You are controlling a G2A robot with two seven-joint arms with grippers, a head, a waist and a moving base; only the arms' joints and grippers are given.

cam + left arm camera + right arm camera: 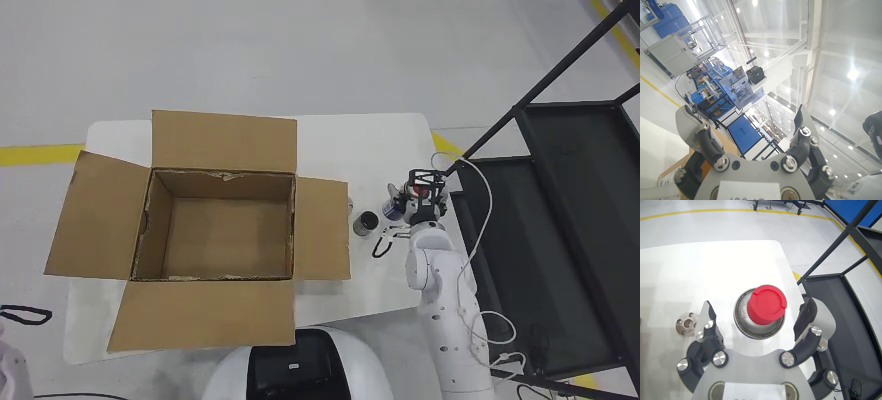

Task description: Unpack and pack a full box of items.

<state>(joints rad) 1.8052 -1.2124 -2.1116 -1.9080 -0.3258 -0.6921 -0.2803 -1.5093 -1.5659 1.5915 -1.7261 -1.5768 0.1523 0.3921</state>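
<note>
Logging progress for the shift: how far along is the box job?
Unpacking looks done: the box is empty, and a metal flange sits out on the table. In hand: the right gripper stands open around the red-capped can, not gripping. Remaining: packing everything back into the box.

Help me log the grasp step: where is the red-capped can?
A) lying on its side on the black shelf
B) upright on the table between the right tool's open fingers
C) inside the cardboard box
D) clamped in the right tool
B: the can stands upright on the table, in the gap of the right tool, whose fingers are spread and clear of it.
</note>
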